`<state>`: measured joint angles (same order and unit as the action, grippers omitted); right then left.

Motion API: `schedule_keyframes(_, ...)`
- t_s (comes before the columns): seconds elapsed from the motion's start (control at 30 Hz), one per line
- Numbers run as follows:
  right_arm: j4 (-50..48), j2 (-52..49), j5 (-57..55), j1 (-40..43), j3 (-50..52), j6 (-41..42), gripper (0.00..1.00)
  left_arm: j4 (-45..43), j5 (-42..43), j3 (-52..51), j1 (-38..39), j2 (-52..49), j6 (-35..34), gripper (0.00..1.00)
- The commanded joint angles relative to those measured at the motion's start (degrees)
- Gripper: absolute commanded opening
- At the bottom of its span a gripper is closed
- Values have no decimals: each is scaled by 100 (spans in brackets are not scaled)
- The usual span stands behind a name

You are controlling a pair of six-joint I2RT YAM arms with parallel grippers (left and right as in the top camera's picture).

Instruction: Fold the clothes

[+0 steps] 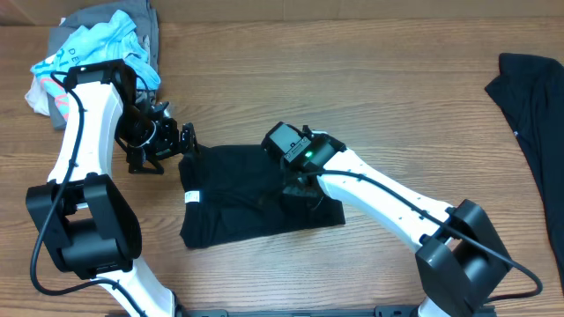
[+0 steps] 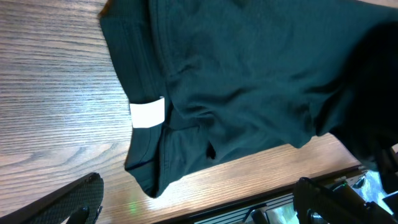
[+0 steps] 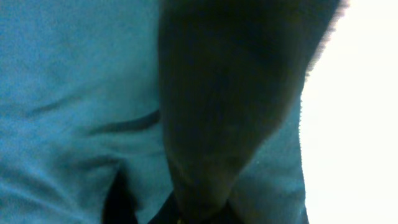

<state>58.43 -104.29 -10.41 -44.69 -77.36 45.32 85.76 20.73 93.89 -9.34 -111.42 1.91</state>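
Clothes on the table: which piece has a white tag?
The black T-shirt in the middle, tag on its left edge. The light blue pile at top left and the dark garment at right show none.

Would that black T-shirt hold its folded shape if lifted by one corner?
Probably not: the black T-shirt lies in soft wrinkles, so it would likely droop and unfold. Thin and flat, so probably light. Pushed, it might bunch, like its rumpled edge.
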Motion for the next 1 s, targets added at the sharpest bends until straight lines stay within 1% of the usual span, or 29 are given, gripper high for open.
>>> schedule_keyframes(0.0, -140, 151, 199, -103, -55, -31, 26, 17, -37, -4, 39, 144, 87, 100)
schedule_keyframes(0.03, -186, 151, 245, -107, -22, -31, 29, 22, -37, -4, 37, 144, 87, 100)
schedule_keyframes(0.07, -236, 151, 313, -107, 17, -31, 35, 26, -37, -4, 39, 144, 87, 100)
schedule_keyframes(0.13, -299, 144, 470, -107, 59, -31, 43, 33, -37, -4, 39, 144, 87, 100)
schedule_keyframes(0.23, -363, 140, 616, -107, 59, -31, 46, 33, -37, -4, 37, 144, 87, 100)
schedule_keyframes(0.37, -466, 144, 1032, -76, 0, 48, 45, 2, -37, -4, 39, 144, 87, 100)
schedule_keyframes(0.57, -761, 144, 2048, -7, -149, -361, 43, -31, -37, -4, 39, 144, 87, 100)
schedule_keyframes(0.7, -758, 173, 2063, 28, -160, -354, 37, -31, -37, -4, 37, 144, 87, 100)
schedule_keyframes(0.87, -439, 608, 2186, 382, -452, -422, 36, -35, -37, -4, 37, 144, 87, 100)
schedule_keyframes(0.97, -81, 999, 1987, 664, -748, -529, 37, -35, -39, -7, 37, 144, 87, 100)
